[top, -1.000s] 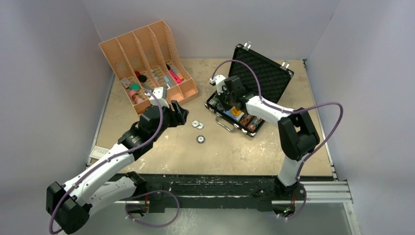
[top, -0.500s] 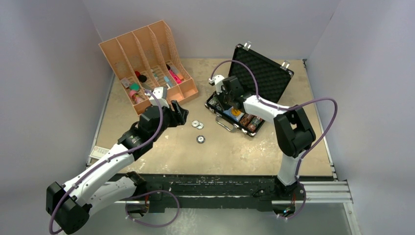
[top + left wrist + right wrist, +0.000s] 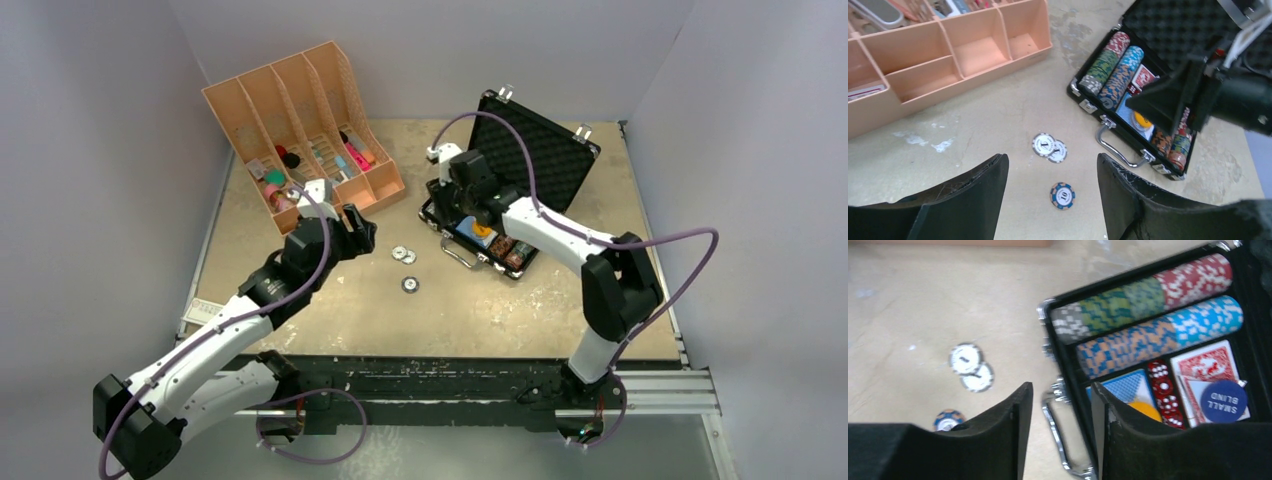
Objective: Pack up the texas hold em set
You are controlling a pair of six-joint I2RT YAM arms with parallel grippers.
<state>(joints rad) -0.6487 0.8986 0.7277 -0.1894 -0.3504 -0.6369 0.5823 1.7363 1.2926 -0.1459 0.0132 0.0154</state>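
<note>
Left pincer [image 3: 1052,162] wide open, empty, hovering above three loose chips [image 3: 1062,195] on worktop [image 3: 450,310]. Right pincer [image 3: 1060,390] parted, empty, over open briefcase [image 3: 545,150]; chip rows [image 3: 1148,305], cards [image 3: 1205,362] inside.

A round blue button [image 3: 1224,400], lying on a red card deck [image 3: 1205,365] inside the black case [image 3: 545,150], is showing the white words "SMALL BLIND". Out on the table [image 3: 998,115], a blue-edged chip [image 3: 1062,195] is displaying the number "10" at its centre, and a white chip [image 3: 1043,144] is showing a "1". A second white chip [image 3: 1060,152] is carrying print too small to read
</note>
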